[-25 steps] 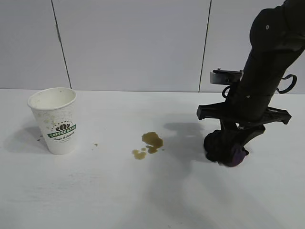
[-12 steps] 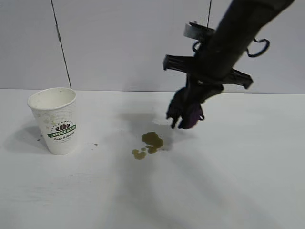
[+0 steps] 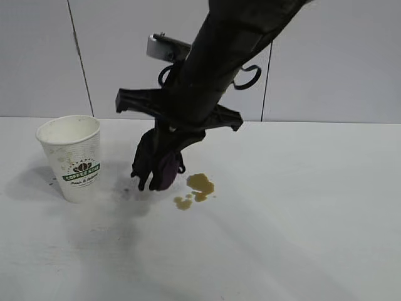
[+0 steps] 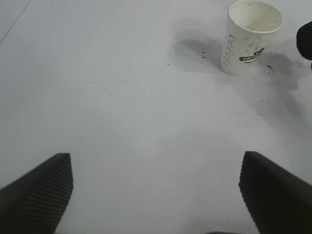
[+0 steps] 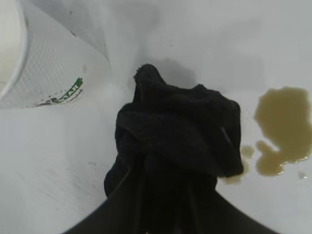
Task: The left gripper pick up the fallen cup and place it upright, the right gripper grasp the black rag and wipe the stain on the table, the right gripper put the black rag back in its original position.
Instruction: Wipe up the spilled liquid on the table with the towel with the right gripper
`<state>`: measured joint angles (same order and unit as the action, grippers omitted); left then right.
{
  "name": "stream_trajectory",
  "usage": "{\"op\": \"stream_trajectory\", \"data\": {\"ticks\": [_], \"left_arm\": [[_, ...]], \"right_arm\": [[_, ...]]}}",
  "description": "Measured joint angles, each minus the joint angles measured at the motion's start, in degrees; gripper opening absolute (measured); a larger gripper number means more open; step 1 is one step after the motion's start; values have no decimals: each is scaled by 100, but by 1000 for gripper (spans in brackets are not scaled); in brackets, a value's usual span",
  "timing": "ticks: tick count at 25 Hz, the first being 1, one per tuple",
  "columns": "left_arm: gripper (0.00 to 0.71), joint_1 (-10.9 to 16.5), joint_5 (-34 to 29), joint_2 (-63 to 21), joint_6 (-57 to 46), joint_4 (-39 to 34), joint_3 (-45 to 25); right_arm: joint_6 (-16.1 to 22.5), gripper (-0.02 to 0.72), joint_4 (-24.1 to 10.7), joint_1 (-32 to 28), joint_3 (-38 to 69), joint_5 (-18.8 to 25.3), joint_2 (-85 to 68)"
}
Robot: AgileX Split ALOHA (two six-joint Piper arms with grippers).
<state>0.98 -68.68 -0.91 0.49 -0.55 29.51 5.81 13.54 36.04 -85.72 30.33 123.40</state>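
Observation:
The white cup with the green logo stands upright on the table at the left; it also shows in the left wrist view and the right wrist view. My right gripper is shut on the black rag, which hangs just above the table between the cup and the brown stain. In the right wrist view the rag hides the fingers, with the stain beside it. My left gripper is open and empty, above bare table away from the cup.
Grey wall panels stand behind the table's back edge. The right arm slants across the middle of the exterior view. A few small brown specks lie on the table beside the cup.
My right gripper has lifted the black rag from the table's right side and carried it left, past the stain, to hang low between stain and cup. The cup has not moved.

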Motion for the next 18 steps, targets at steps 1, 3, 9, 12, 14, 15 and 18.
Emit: {"op": "stream_trajectory", "data": {"ticks": [1,3,9,12,14,15,18], "left_arm": [[664,0,0,0,0,0,0],[664,0,0,0,0,0,0],[664,0,0,0,0,0,0],[664,0,0,0,0,0,0],[664,0,0,0,0,0,0],[664,0,0,0,0,0,0],[664,0,0,0,0,0,0]], "right_arm": [[0,104,-44,0,0,-35,45],[19,104,-189,-15,-4,-30,86],[496,104,-1159,-375,-22,334,146],[685,104,-1482,-646,-48,526,146],[765,104,-1608,-817,-122,658,146],[778,104,-1665,-902,-175,714,146],[841,104,-1740,-1048,-310,790,146]]}}
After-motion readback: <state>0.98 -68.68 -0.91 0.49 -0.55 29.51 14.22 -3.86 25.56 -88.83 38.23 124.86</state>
